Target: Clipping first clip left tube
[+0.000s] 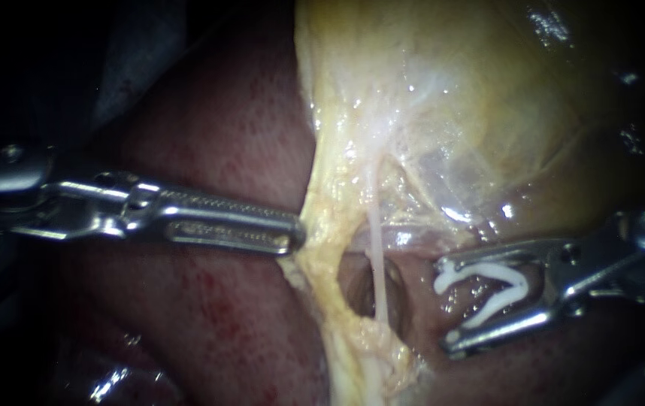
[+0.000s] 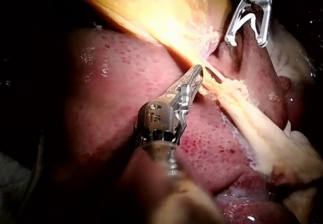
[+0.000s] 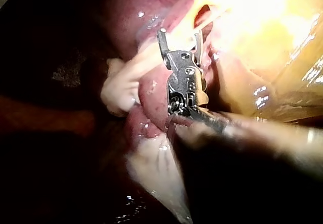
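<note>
Liver [image 1: 210,150] backdrop; tube [image 1: 377,248] seemingly near right instrument [image 1: 446,308], apart.

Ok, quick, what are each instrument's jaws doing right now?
Left instrument: shut on the yellow tissue.
Right instrument: holding the white clip.

The pale yellow, filmy gallbladder [image 1: 473,105] lies far and right over the dark red liver [image 1: 210,316]. From it a yellowish band of tissue [image 1: 322,218] and, just right of it, a thin whitish tube [image 1: 375,240] run toward the near side with a gap between them. The left metal instrument [image 1: 298,234] lies over the liver from the left, jaws closed on the band's left edge; the right metal instrument [image 1: 446,307] sits right of the tube, apart from it, a white V-shaped clip [image 1: 492,271] held between its jaws.
</note>
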### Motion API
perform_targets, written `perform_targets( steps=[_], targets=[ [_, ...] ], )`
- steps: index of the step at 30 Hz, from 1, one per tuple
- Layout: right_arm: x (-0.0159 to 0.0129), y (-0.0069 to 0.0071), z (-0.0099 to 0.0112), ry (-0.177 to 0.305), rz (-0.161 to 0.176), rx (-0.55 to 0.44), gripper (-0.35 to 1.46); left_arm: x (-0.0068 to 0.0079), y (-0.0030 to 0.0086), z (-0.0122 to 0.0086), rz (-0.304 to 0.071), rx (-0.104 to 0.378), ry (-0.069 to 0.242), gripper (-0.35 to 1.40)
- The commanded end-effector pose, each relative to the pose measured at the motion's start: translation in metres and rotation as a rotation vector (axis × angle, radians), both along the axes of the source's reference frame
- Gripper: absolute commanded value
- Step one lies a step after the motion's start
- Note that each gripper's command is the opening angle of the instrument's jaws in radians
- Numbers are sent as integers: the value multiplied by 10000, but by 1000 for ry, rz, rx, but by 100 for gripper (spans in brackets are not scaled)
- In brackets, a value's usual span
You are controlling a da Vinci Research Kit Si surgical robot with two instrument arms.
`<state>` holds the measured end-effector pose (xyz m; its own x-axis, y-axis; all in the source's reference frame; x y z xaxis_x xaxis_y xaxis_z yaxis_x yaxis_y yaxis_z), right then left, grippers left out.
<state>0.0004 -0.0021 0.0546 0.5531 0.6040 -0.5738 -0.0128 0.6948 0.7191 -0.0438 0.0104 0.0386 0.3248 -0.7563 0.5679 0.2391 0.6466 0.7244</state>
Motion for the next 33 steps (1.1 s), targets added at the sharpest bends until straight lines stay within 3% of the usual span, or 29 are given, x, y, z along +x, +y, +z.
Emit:
perform_targets(
  steps=[1,7,15,33],
  targets=[
    [4,-1,1,-2,1,0,55,-1,-1,-1,-2,-1,2,-27],
    [27,-13,15,-6,12,-11,57,-5,-6,-9,-2,2,-2,-27],
    [40,-28,36,-5,-9,-3,57,-8,-9,-13,1,4,-4,-27],
    [57,-37,59,0,-38,3,56,-9,-11,-17,1,6,-4,-27]
  ],
)
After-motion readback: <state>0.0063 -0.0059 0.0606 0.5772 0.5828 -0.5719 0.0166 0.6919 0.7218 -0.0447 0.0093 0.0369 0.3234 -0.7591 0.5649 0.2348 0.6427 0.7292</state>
